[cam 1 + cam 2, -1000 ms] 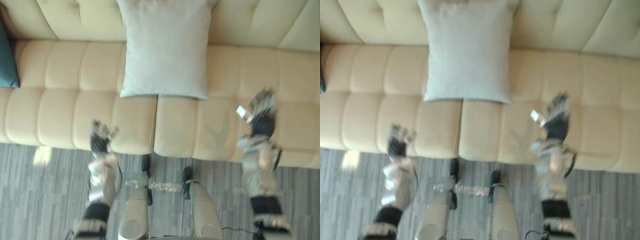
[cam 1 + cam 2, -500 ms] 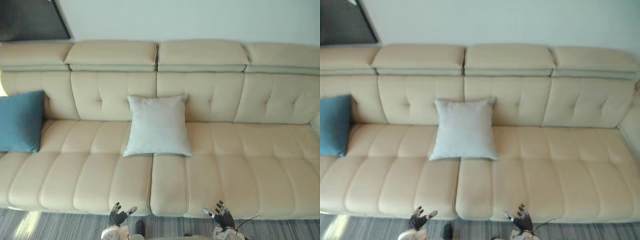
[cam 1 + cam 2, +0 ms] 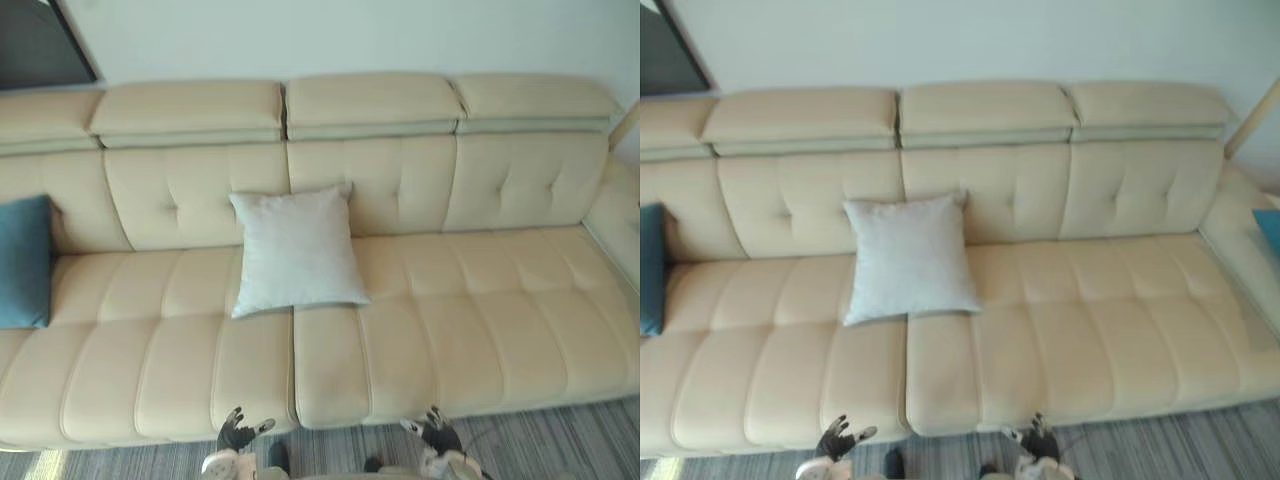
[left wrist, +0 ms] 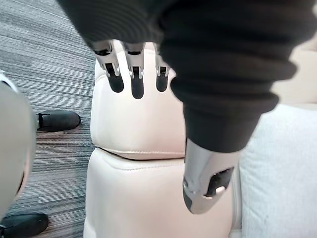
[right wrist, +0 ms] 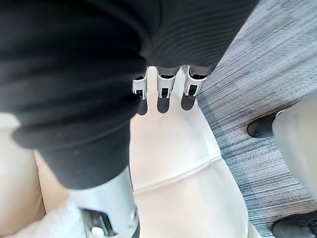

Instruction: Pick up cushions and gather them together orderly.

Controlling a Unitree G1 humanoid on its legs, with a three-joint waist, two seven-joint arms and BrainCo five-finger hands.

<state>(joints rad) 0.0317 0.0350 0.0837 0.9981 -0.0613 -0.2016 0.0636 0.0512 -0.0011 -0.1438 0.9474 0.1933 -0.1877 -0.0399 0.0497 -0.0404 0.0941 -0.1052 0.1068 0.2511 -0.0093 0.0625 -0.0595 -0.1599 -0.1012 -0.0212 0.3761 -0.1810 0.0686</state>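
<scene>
at the far left of the cream sofa (image 3: 480, 320), a teal cushion (image 3: 22, 262) stands on the seat against the backrest, partly cut off by the view's edge. low down, in front of the seat's front edge and over the grey floor (image 3: 540, 440), the left hand (image 3: 237, 436) hovers with its fingers (image 4: 136, 82) straight and spread, holding nothing. up and slightly right of it, in the middle of the sofa, a pale grey cushion (image 3: 293, 250) leans on the backrest. it is roughly square, and its lower edge rests on the seat across the seam between two seat sections. further right, the right hand (image 3: 437, 437) hovers by the same front edge, its fingers (image 5: 163, 94) likewise straight and empty. at the far right, a sliver of blue (image 3: 1270, 228) shows on the sofa's arm; whether it is another cushion cannot be told. the pale grey cushion lies ahead, between the two hands and well beyond both, a little nearer the left one, so a reach across the whole seat looks needed. the teal cushion lies well apart, off to the left.
</scene>
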